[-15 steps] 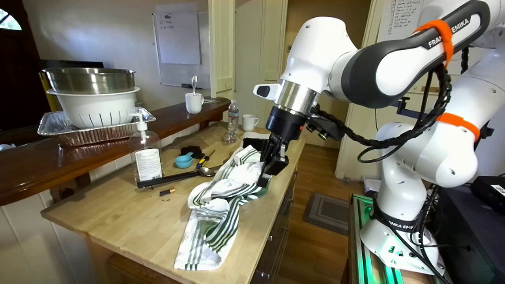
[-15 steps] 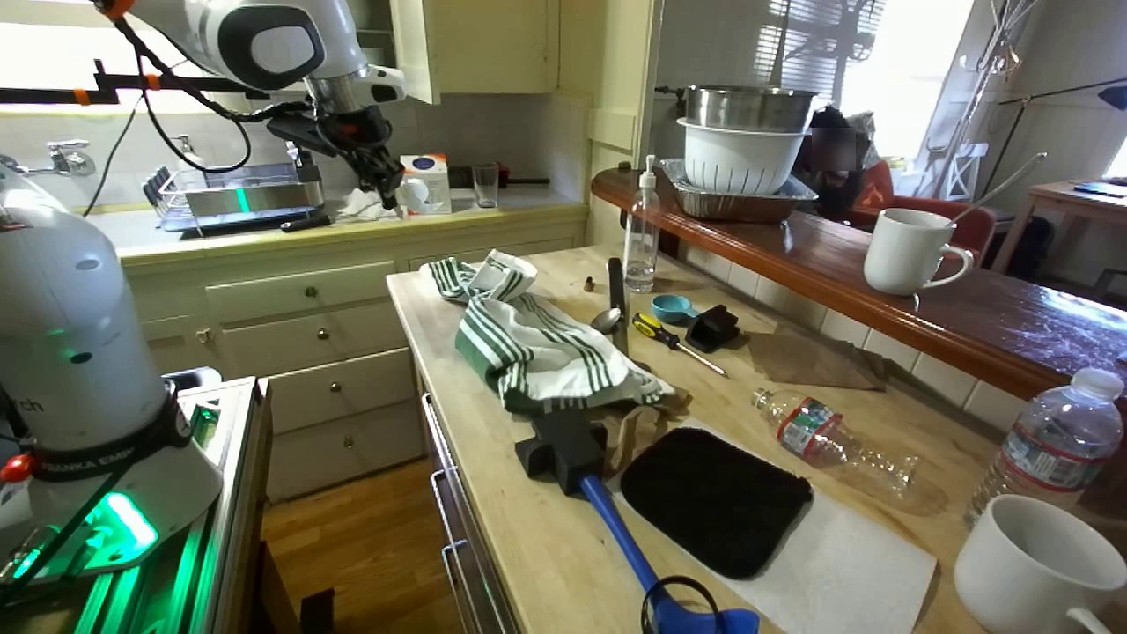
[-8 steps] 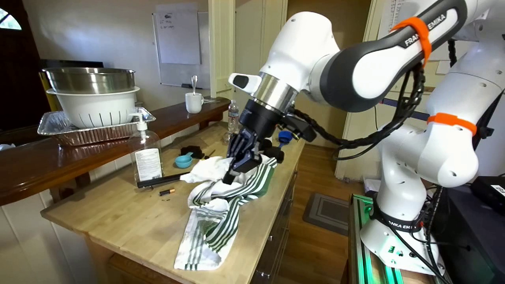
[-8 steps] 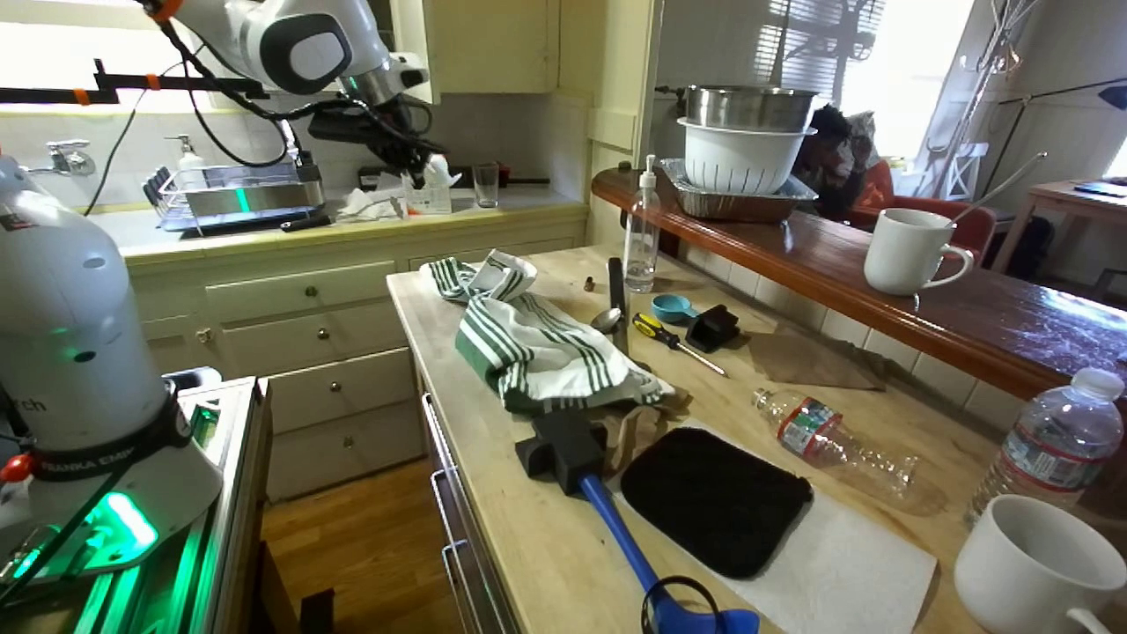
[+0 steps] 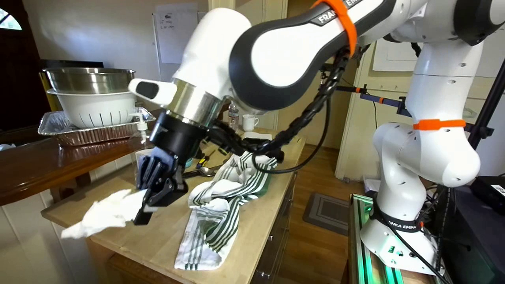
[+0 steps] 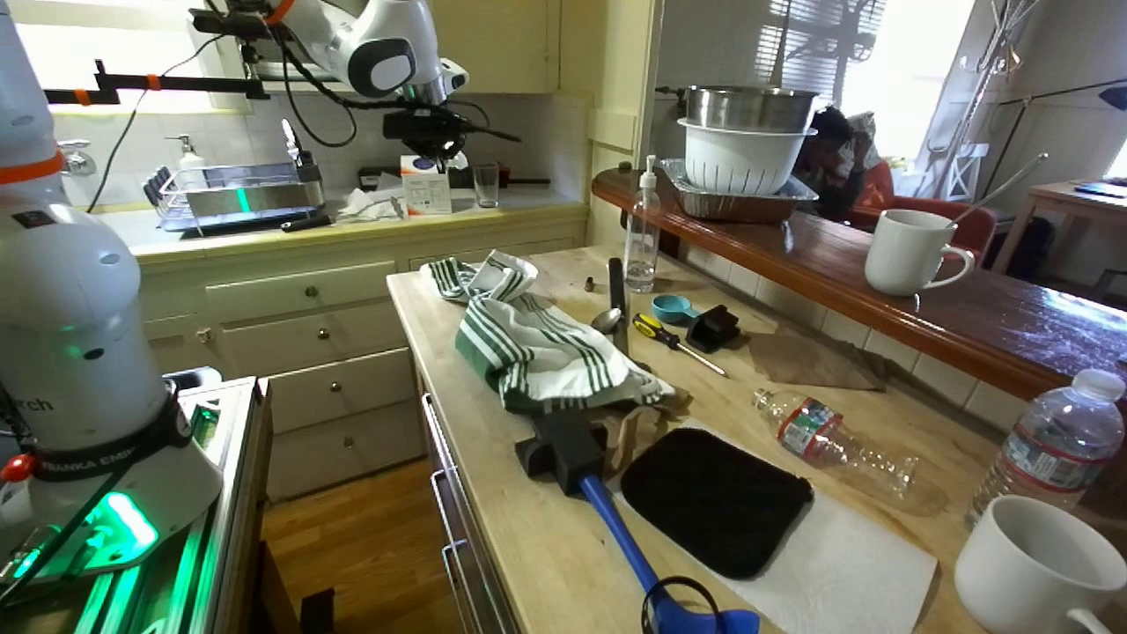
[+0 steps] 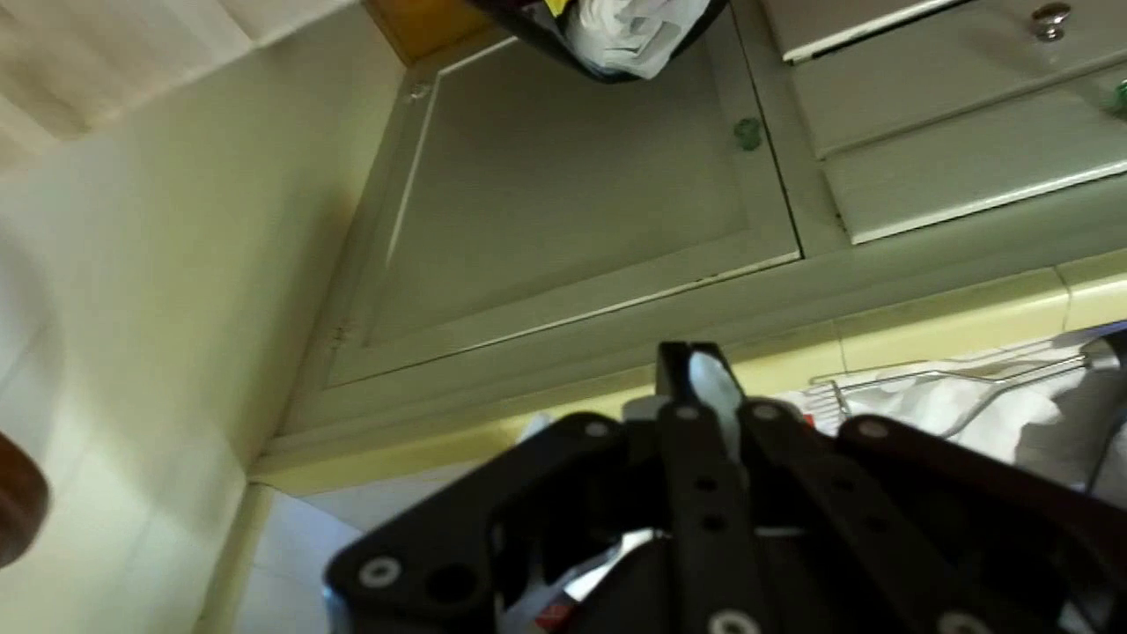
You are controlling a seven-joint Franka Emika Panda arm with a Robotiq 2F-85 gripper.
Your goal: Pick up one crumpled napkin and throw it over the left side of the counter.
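A white crumpled napkin [image 5: 106, 213] is pinched in my gripper [image 5: 144, 203] and sticks out past the fingertips in an exterior view. In the wrist view a bit of the napkin [image 7: 715, 387] shows between the closed fingertips [image 7: 691, 352]. In an exterior view only a small white part of the napkin [image 6: 458, 161] shows by the gripper [image 6: 443, 164]. The pale wood counter [image 5: 146, 244] also shows in an exterior view [image 6: 493, 502]. The gripper is raised and, in that first picture, overlaps the counter's near left end. More crumpled white napkins [image 6: 370, 205] lie on the back worktop.
A green-striped towel [image 6: 546, 343] lies on the counter. A soap bottle [image 6: 643, 233], spoon [image 6: 606, 320] and screwdriver [image 6: 678, 343] are there too. A dark bin [image 7: 607, 75] holding white paper shows at the wrist view's top. A reddish ledge [image 5: 23, 169] bears bowls [image 5: 92, 81].
My gripper has swung from over the towel toward the counter's near left end in an exterior view, carrying the napkin. The towel and other counter things have not moved.
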